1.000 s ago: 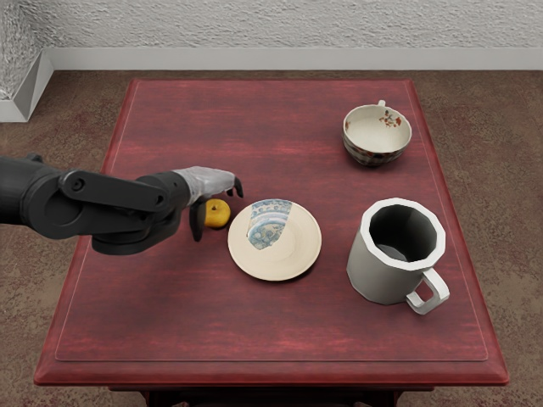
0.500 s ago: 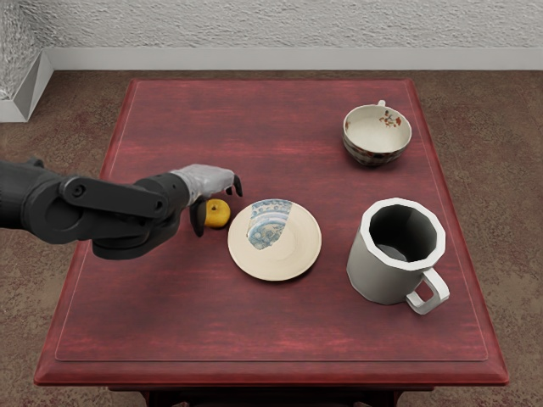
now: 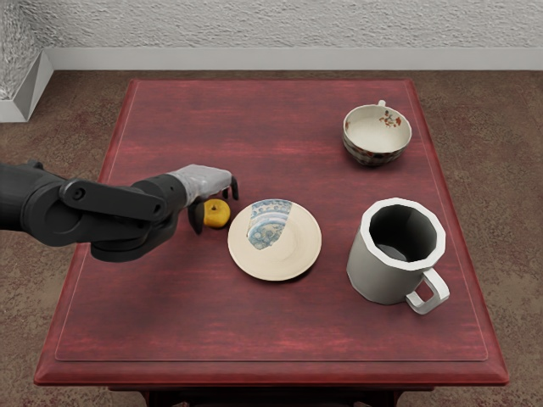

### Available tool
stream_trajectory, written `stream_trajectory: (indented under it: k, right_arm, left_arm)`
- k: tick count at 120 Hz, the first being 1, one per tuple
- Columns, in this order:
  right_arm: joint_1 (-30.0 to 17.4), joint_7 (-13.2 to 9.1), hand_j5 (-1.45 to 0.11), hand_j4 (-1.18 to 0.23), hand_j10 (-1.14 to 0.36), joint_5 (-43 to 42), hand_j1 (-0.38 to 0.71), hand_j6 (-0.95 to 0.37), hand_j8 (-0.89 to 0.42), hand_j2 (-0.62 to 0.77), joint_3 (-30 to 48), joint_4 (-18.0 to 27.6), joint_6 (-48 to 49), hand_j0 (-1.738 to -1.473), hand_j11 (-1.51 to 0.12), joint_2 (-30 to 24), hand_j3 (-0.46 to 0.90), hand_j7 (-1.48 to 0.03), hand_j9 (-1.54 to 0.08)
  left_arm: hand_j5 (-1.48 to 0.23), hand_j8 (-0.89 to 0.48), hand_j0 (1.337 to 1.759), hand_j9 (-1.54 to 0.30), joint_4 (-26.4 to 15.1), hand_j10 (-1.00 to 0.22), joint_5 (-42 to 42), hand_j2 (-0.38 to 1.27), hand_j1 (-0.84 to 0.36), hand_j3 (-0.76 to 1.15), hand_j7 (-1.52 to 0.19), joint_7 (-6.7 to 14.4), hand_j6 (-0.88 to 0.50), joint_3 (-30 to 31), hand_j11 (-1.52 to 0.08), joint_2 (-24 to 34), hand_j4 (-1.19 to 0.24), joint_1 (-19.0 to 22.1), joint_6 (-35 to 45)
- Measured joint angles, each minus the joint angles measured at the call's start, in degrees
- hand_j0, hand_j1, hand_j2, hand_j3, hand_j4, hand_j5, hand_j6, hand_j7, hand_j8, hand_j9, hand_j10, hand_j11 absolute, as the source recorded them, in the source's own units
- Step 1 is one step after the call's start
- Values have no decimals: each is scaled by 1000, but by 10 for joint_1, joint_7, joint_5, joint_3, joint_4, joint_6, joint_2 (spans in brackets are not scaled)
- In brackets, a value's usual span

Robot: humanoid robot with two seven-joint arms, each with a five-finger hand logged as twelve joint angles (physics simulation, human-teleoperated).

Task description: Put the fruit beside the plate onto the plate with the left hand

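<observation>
The left hand [image 3: 206, 188] reaches in from the frame's left edge to left of centre. Its fingers [image 3: 231, 187] curl narrowly around the small orange fruit [image 3: 218, 214], thumb on its left side. The fruit rests on the red table [image 3: 254, 127], just beside the plate [image 3: 297, 253], not quite touching its left rim. A grey mug [image 3: 394, 250] stands to the plate's right.

Dark red rectangular wooden table [image 3: 254, 119]. On it: round cream plate with blue pattern [image 3: 297, 254], centre; small orange fruit [image 3: 217, 213] just left of it; white faceted mug [image 3: 394, 252], near right; floral white teacup [image 3: 377, 133], far right.
</observation>
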Motion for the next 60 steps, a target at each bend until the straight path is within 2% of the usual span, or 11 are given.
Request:
stream_trajectory:
  k: [60]
  right_arm:
    - [0,0,-31,-24,-24,0,-320,-24,-24,-5,0,0,0,-1658,-31,0,0,-31,-31]
  left_arm:
    - [-576,-443,1658,-575,1,-443,0,90,-181,0,-576,0,-443,0,-575,-8,-443,4,5]
